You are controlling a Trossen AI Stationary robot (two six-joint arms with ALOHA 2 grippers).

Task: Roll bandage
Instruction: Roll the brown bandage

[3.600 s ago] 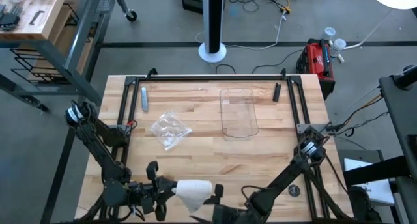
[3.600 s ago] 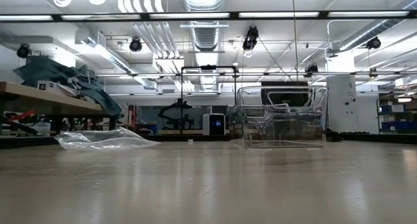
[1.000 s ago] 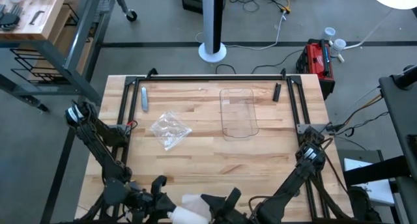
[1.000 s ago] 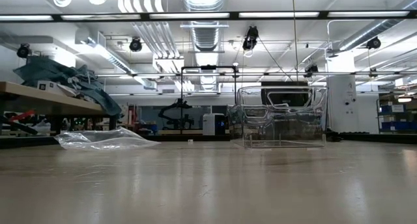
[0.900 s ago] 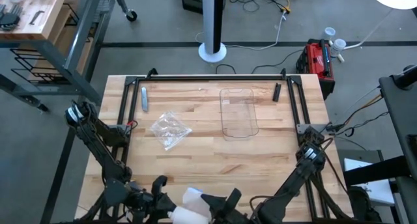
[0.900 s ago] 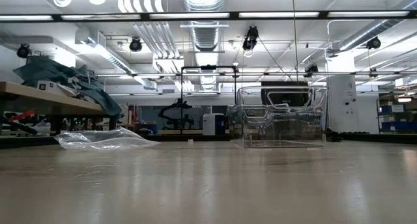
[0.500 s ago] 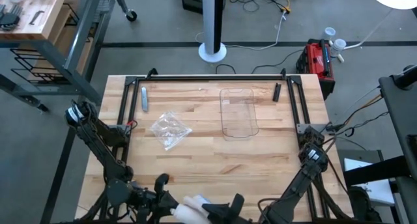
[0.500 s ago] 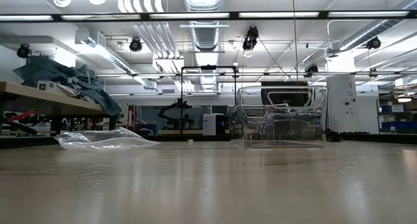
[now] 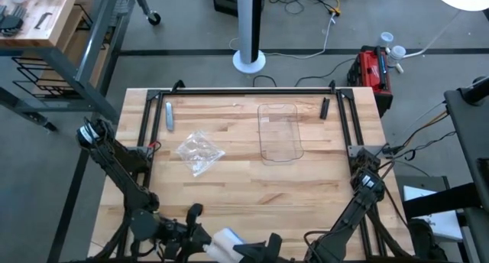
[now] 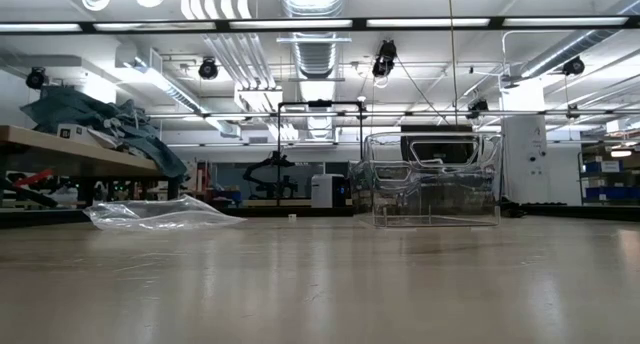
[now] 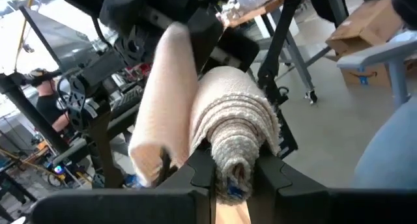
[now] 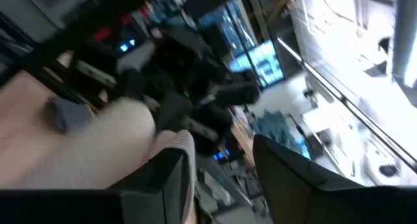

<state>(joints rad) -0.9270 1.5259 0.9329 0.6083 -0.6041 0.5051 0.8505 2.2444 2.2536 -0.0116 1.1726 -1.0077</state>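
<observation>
The bandage point(image 9: 227, 241) is a whitish gauze roll held in the air over the table's near edge, between my two grippers. My left gripper point(image 9: 200, 238) is shut on the roll point(image 11: 233, 142). A loose strip point(image 11: 163, 107) runs from the roll up to my right gripper point(image 9: 263, 248). In the right wrist view, that gripper point(image 12: 221, 175) has its fingers apart, and the gauze point(image 12: 98, 155) lies beside one of them. Neither gripper shows in the low view. My left gripper pinches the roll's end point(image 11: 233, 178) between its two fingers, which lie along the roll's sides. The roll sticks out past the fingertips, clear of the table. My right gripper has the loose strip's edge point(image 12: 184, 144) against one finger point(image 12: 168, 175). I cannot tell whether it grips the strip.
A crumpled clear wrapper point(image 9: 199, 153) lies left of centre. A clear tray point(image 9: 280, 133) stands at the far middle right. A grey stick point(image 9: 169, 115) and a small black piece point(image 9: 325, 108) lie near the far edge. Bare wood lies between these and the grippers.
My right gripper has drawn back a little toward the table's near edge. My left gripper has edged toward the table's right with the roll. The bandage stays between them over the near edge.
</observation>
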